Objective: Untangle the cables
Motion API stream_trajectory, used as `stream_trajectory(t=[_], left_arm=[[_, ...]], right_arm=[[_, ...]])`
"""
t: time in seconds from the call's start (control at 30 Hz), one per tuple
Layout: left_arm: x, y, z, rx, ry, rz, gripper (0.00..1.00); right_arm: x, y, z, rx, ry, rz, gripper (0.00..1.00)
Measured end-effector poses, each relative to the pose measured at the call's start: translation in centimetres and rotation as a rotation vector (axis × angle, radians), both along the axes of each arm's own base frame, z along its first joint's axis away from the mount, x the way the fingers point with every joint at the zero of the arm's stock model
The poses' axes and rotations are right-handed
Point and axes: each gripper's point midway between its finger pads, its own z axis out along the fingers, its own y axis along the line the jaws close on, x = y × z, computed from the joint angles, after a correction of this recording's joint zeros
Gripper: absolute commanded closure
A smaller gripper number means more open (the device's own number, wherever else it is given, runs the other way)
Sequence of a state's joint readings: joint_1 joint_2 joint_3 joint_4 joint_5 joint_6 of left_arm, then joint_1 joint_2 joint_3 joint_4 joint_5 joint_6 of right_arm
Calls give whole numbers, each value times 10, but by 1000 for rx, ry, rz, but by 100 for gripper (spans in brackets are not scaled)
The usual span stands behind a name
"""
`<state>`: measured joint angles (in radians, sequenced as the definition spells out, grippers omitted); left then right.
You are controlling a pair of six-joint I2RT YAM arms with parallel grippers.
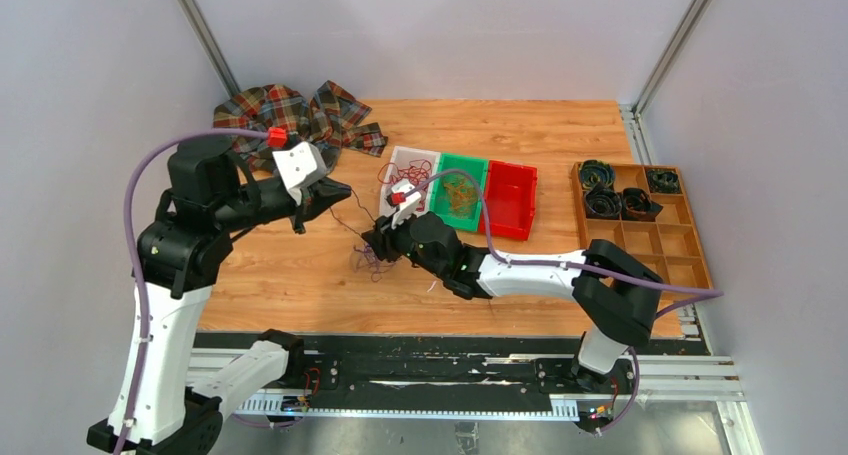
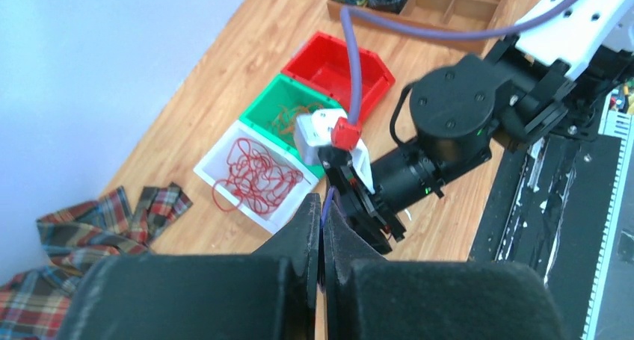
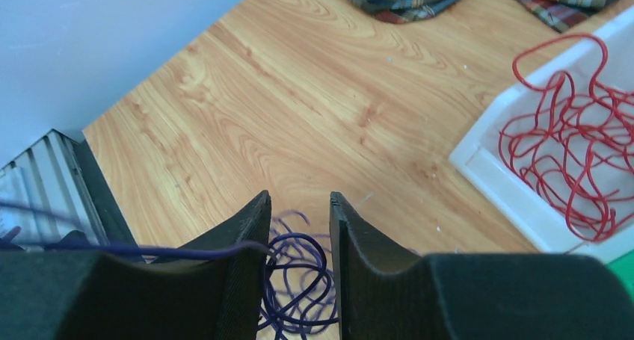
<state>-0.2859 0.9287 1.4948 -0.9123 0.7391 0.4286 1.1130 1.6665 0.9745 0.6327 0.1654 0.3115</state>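
Observation:
The purple cables (image 3: 303, 280) hang as a small loose tangle (image 1: 367, 262) above the wooden table. My right gripper (image 3: 299, 198) hangs just over them, its jaws apart with purple loops in the gap and one strand running across the left finger. My left gripper (image 2: 323, 199) is raised to the left (image 1: 335, 190) and shut on a thin purple cable (image 2: 328, 200), which slants down toward the tangle. Red cables (image 2: 258, 172) lie in the white bin (image 1: 424, 156), and orange cables (image 1: 460, 193) in the green bin (image 2: 263, 108).
A red bin (image 1: 510, 200) stands right of the green one. A plaid cloth (image 1: 300, 115) lies at the back left. A wooden compartment tray (image 1: 655, 240) with black coils sits at the right. The right arm (image 1: 530, 270) stretches across the table's front.

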Motion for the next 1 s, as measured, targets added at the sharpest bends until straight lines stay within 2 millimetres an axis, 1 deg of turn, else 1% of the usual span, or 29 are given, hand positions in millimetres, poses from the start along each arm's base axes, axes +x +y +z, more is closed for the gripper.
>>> stream_trajectory(t=[0.13,0.23,0.4,0.53,0.6,0.7,0.83,0.97,1.0], left_arm=[[-5,-1,27,-28,-50,-9,100],[-5,-1,43,-40,-84,-8,100],[-1,4,80,-45,-186,24,100],[6,9,111,-46,-274,64,100],[8,12,127,-50,-321,86,100],[12,17,144,-58,-371,122,100],[19,25,177,-91,-469,185,100],[24,36,218,-148,-604,272,100],[25,38,222,-156,-618,282,100]], right_arm=[[0,-8,-20,-19,28,-22,67],[3,-19,-34,-19,52,-47,67],[5,-42,-69,-45,107,-98,67],[3,-53,-91,-64,146,-121,67],[2,-56,-98,-66,164,-127,67],[0,-57,-106,-63,185,-133,67],[-1,-58,-113,-57,207,-138,66],[-3,-60,-120,-61,230,-144,66],[-3,-60,-122,-62,235,-146,66]])
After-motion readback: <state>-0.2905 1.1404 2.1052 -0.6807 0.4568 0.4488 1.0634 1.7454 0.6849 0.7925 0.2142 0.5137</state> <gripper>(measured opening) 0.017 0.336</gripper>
